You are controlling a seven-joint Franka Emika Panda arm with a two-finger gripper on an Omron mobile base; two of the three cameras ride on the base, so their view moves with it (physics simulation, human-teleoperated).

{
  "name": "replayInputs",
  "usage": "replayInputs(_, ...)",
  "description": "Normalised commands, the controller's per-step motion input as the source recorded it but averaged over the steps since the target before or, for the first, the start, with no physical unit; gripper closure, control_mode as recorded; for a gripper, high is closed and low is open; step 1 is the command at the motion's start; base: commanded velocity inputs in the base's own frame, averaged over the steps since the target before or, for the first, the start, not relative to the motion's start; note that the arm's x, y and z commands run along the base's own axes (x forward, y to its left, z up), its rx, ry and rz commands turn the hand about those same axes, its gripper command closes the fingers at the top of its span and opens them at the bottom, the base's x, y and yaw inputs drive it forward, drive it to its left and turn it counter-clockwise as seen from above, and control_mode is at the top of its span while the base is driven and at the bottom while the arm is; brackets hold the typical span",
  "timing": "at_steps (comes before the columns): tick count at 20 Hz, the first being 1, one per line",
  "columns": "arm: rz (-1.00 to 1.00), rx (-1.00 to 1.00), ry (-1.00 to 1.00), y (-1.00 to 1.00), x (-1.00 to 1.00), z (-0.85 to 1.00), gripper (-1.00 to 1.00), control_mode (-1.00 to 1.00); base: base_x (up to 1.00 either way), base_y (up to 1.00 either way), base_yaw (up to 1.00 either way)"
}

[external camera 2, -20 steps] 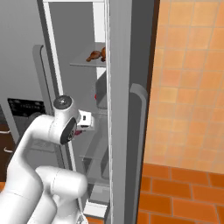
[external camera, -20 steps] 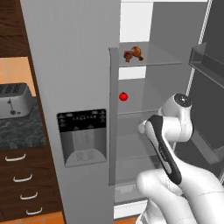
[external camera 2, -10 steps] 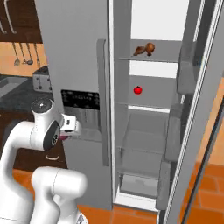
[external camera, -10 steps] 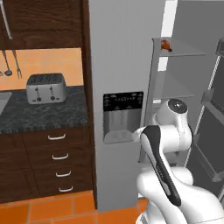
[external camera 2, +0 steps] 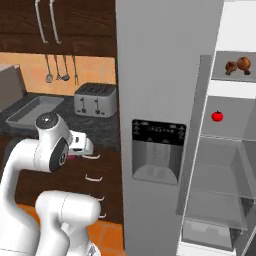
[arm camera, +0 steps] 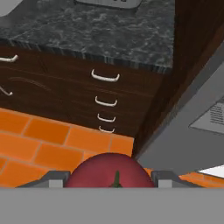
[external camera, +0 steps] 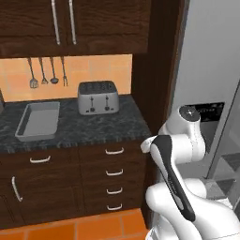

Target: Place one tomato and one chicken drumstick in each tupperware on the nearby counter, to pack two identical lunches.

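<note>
Tool [arm camera: 110,177] grips tomato [arm camera: 109,171] (near counter [arm camera: 109,35]).

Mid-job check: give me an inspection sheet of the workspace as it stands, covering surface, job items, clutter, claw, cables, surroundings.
Surface: black marbled counter above dark drawers.
Job's things: grey tupperware on the counter, nothing in it; one tomato between the claw's fingers; another tomato on a fridge shelf; drumsticks on the shelf above.
Clutter: toaster beside the tupperware.
Claw: claw shut on the tomato, off the counter's right end, over the orange floor.
Cables: nothing seen.
Surroundings: utensils hanging on the wall; fridge door with dispenser; fridge compartment open.
</note>
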Motion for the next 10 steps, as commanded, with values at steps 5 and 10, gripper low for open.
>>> replayInputs(5,0.0,0.0,0.0,0.0,0.0,0.0,1.0,1.0,0.63,1.0,0.0)
replayInputs(10,0.0,0.0,0.0,0.0,0.0,0.0,1.0,1.0,0.61,1.0,0.0)
